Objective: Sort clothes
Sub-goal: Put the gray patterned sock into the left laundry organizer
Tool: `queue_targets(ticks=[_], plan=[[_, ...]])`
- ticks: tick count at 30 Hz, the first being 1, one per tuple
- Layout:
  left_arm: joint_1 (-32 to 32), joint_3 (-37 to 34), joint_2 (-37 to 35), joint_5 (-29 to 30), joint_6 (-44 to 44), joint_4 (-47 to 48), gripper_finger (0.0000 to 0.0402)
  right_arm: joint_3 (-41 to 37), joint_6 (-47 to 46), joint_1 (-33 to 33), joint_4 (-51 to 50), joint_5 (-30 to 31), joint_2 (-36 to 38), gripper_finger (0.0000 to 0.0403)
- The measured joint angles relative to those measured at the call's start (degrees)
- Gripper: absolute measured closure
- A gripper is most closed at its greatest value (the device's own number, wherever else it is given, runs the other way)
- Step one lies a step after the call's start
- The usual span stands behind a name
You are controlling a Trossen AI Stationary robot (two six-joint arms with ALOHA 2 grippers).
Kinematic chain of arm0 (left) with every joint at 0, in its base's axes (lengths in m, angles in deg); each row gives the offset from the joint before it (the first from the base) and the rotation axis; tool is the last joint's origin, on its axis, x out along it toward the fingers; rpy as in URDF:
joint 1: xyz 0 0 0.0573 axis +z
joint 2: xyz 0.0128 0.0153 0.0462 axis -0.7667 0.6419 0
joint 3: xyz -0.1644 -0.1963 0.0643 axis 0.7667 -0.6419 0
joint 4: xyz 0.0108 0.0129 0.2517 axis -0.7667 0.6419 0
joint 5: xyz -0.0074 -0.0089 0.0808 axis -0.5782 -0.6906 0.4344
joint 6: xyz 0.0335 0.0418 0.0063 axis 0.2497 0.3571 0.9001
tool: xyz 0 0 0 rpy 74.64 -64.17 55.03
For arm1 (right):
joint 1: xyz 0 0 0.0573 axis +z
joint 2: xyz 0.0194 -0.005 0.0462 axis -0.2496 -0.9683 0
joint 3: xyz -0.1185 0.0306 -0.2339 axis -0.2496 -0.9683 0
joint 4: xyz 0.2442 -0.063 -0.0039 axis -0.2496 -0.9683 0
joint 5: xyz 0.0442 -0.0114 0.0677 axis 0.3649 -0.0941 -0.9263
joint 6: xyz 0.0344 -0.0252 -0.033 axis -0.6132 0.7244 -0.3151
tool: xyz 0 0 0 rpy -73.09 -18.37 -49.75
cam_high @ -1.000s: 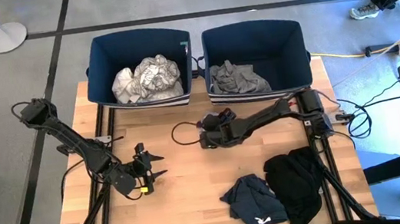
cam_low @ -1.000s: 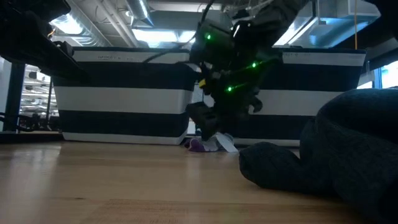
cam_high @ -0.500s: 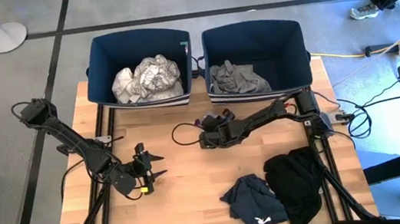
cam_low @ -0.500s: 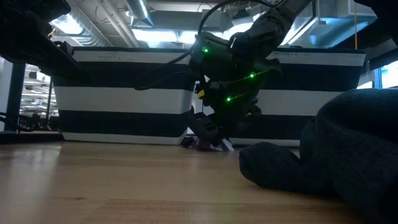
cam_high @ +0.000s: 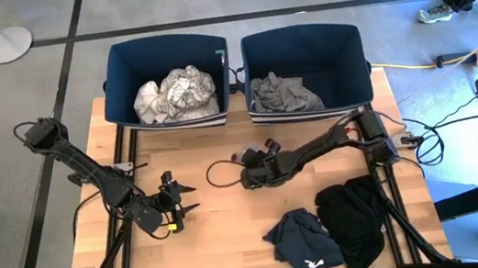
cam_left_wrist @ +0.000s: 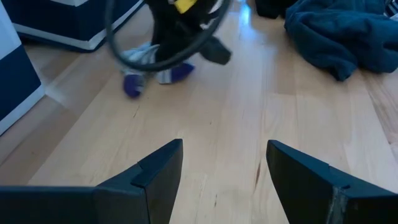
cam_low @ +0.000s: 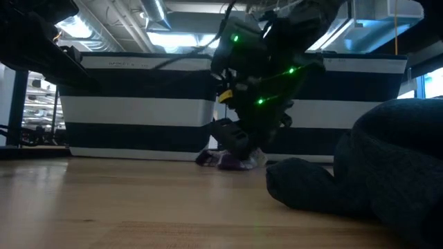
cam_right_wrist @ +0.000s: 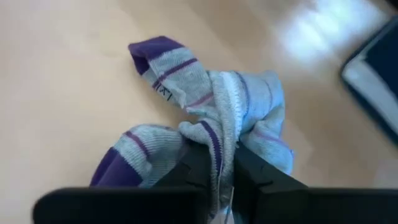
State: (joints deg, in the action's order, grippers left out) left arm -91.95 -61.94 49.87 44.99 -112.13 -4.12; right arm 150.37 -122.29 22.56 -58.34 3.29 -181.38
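Right gripper (cam_high: 250, 177) has dropped from just below the bins toward frame centre in the high view and gone from spread to clamped. Right wrist view: its fingers (cam_right_wrist: 198, 167) pinch a fold of the grey socks (cam_right_wrist: 205, 118), which have purple stripes and purple toes. The bundle is still touching the table (cam_high: 225, 238); in the low view it sits at centre frame under the gripper (cam_low: 239, 142), socks (cam_low: 232, 161) flat on the wood in front of the bins.

Left gripper (cam_high: 177, 202) unchanged, parked left of centre in the high view, low over the table. Left wrist view shows its fingers (cam_left_wrist: 155, 171) spread apart with nothing between them; socks (cam_left_wrist: 155, 68) visible farther off, upper left of that frame.

Rest of the clothes:
- white patterned pile (cam_high: 175, 94) in the left bin (cam_high: 116, 76), upper left of centre, high view
- grey garment (cam_high: 285, 94) in the right bin (cam_high: 352, 45), upper right of centre
- navy garment (cam_high: 301, 241) on the table, lower centre-right
- black garment (cam_high: 354, 221) touching the navy one on its right; the navy one fills the lower right of the low view (cam_low: 374, 173)
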Motion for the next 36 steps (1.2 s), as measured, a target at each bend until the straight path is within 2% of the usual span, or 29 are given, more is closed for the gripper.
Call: queue_targets(ticks=[10,15,23,29,36], plan=[[0.0,0.0,0.0,0.0,0.0,0.1,0.0179,-0.1,1.1,4.9,-3.3,1.2,8.8,0.0370],[0.0,0.0,0.0,0.0,0.0,0.1,0.0179,-0.1,1.5,6.9,-6.7,4.7,15.7,0.0367],[0.0,0.0,0.0,0.0,0.3,0.2,0.0179,0.0,7.2,7.3,-7.3,8.3,27.7,0.0366],[0.0,0.0,0.0,0.0,0.0,0.5,0.0179,0.0,15.0,4.4,-7.4,12.9,36.4,0.0366],[0.0,0.0,0.0,0.0,-0.2,0.7,0.0179,0.1,20.1,-4.4,-9.6,14.0,44.5,0.0366]])
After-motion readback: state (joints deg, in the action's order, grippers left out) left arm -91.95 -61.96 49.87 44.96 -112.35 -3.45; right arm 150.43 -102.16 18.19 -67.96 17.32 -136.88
